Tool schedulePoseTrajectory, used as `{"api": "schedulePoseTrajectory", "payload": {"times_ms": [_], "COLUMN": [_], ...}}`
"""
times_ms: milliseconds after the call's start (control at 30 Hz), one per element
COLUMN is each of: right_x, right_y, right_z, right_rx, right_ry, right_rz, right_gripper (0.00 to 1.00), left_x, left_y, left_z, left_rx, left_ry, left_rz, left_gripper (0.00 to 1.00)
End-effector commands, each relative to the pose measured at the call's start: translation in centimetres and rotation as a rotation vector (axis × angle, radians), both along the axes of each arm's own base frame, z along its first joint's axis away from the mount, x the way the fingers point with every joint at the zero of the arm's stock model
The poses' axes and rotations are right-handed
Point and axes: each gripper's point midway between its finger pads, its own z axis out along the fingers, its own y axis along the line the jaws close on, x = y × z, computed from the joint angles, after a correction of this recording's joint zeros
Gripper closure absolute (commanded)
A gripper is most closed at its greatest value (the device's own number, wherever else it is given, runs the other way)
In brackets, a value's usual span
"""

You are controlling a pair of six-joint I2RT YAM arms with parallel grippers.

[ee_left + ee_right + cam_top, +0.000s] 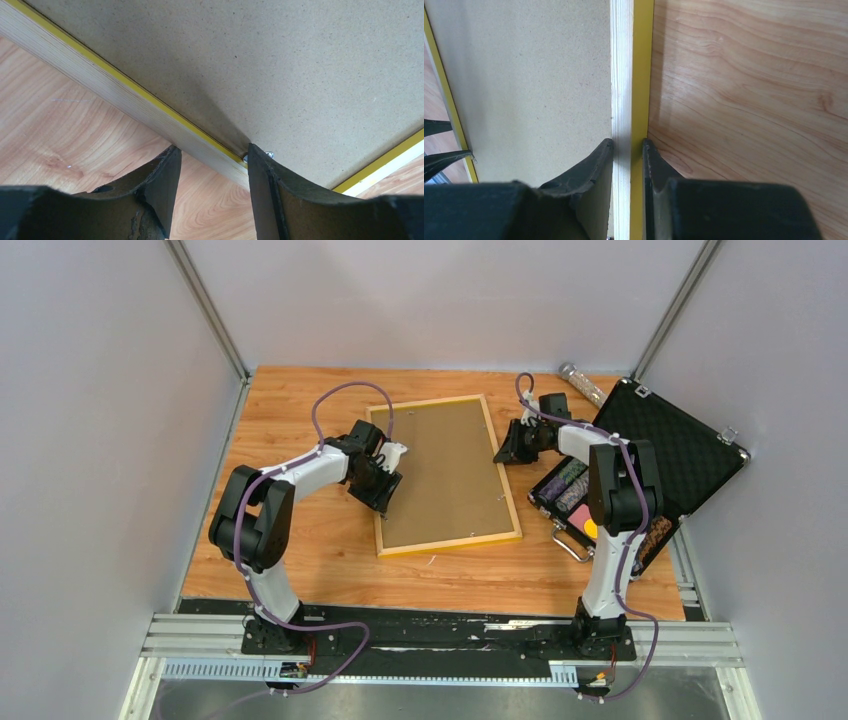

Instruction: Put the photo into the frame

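Yellow frame [450, 543] lying back-up at the centre of the table [300, 410]. Left arm, elbow bent: left gripper [210, 152] at the 9 o'clock rail, fingers apart astride it. Right arm reaching forward: right gripper [628, 145] clamped on the 2 o'clock rail.

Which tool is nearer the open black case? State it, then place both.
Right. The right tool grips the frame by its right rail, just left of the black case. The left tool straddles the frame's left rail, the whole backing board between it and the case.
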Motion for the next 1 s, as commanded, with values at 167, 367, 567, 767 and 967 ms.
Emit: {"api": "schedulePoseTrajectory", "payload": {"times_ms": [167,367,567,767,967], "right_x": [-0.4,-0.5,-0.5,-0.5,-0.5], "right_y": [-1.7,-1.6,-1.6,-1.6,-1.6], "right_z": [-1.2,-1.4,-1.5,-1.7,-1.8], "right_rx": [-0.016,-0.009,-0.007,-0.002,0.004], "right_ry": [0.049,0.056,0.059,0.068,0.073], "right_rz": [-0.053,-0.049,-0.052,-0.056,-0.059], "right_gripper": [1.00,1.00,1.00,1.00,1.00], "left_x": [-2.2,-2.3,-2.6,-3.7,-4.8], "left_y": [1.0,1.2,1.6,1.5,0.6], "left_z": [-0.2,-0.6,-0.7,-1.0,-0.9], "left_rx": [0.036,0.053,0.068,0.053,-0.005], "left_ry": [0.057,0.072,0.077,0.111,0.157], "left_rz": [-0.057,-0.056,-0.069,-0.116,-0.166], "left_gripper": [0.38,0.31,0.35,0.41,0.43]}}
